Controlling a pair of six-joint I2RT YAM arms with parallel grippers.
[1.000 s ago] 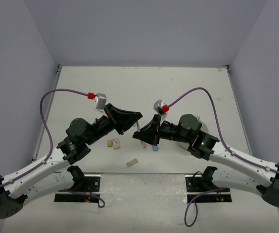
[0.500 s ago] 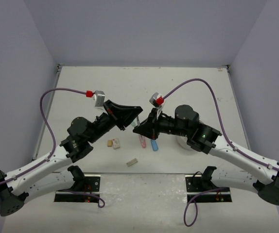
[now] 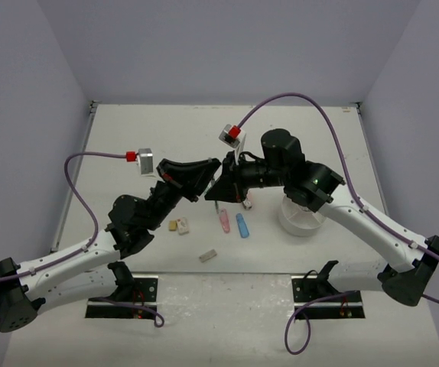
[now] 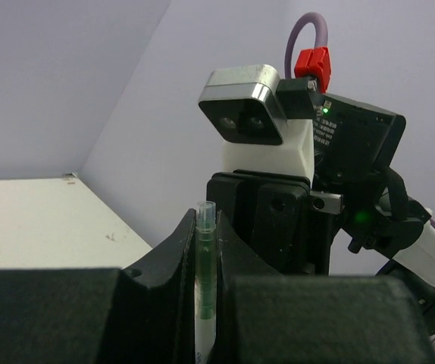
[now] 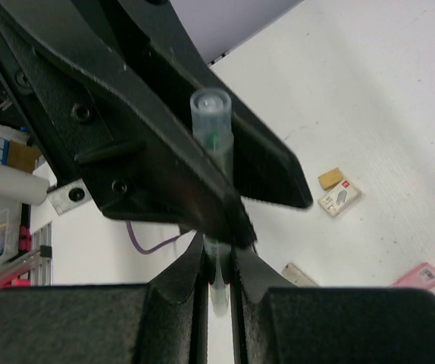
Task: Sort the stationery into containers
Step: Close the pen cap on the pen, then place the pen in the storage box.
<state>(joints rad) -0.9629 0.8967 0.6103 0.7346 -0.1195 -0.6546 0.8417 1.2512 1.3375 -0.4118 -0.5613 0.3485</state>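
Pen (image 5: 211,114) with green ink hangs in mid-air, clamped by both the left end effector (image 4: 204,235) and the right end effector (image 5: 217,254), above the counter (image 3: 166,138), with the white organizer (image 3: 300,218) standing beside the right arm.

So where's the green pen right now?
The green pen is in the air over the middle of the table, pinched by both the left gripper and the right gripper, near the pink piece and blue piece.

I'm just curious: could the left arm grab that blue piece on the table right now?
Probably not: the left pincer is shut on a green pen that the right pincer grips too.
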